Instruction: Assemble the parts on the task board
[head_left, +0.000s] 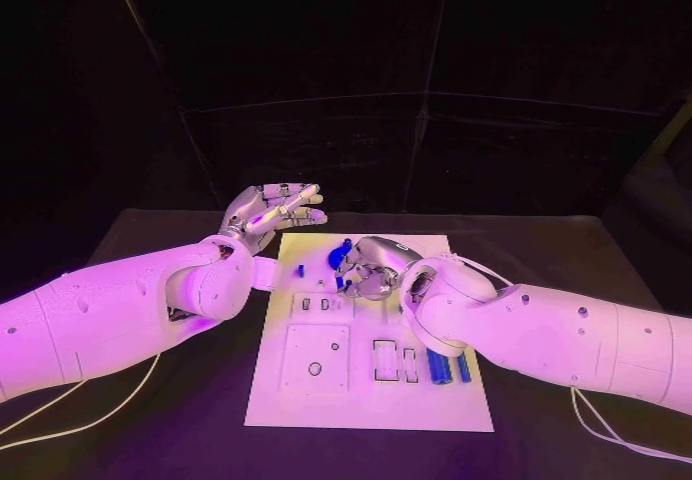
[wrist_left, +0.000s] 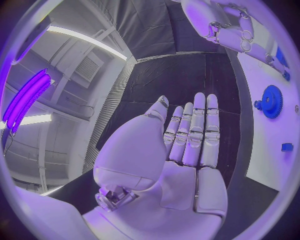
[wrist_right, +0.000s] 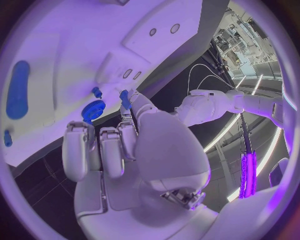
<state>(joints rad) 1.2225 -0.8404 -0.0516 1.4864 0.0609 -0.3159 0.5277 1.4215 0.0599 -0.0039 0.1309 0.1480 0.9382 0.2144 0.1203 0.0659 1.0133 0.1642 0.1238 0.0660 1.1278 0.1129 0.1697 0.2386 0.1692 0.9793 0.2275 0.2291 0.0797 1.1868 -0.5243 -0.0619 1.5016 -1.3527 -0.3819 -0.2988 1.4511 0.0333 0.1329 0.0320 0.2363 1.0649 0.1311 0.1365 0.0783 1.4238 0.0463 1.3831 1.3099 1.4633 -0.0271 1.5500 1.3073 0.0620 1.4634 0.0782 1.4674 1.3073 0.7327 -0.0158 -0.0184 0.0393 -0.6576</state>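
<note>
Near edge of the board (head_left: 368, 405): flat white rectangular plate, smooth, lying lengthwise on the black table (head_left: 173, 440). Its near half carries a raised square panel (head_left: 315, 358) with small round holes, rectangular slots (head_left: 387, 360) beside it, and two long blue bars (head_left: 438, 366) lying flat at the right.

Right hand (head_left: 372, 268): silver, hovering over the board's far half, fingers curled inward, a small blue part (wrist_right: 125, 98) pinched at the fingertips. Blue toothed gear (wrist_right: 94, 108) sits on the board just beside those fingertips; a small round blue peg (wrist_right: 97, 92) is near it. An oblong blue piece (wrist_right: 17, 90) lies flat farther along the plate.

Left hand (head_left: 268, 213): at the board's far left corner, off the plate, over the dark table. Palm sideways, fingers (wrist_left: 199, 131) straight and side by side, thumb apart, nothing in it. Gear shows again to its right, with a small blue block (wrist_left: 286, 147) nearer on the plate.
</note>
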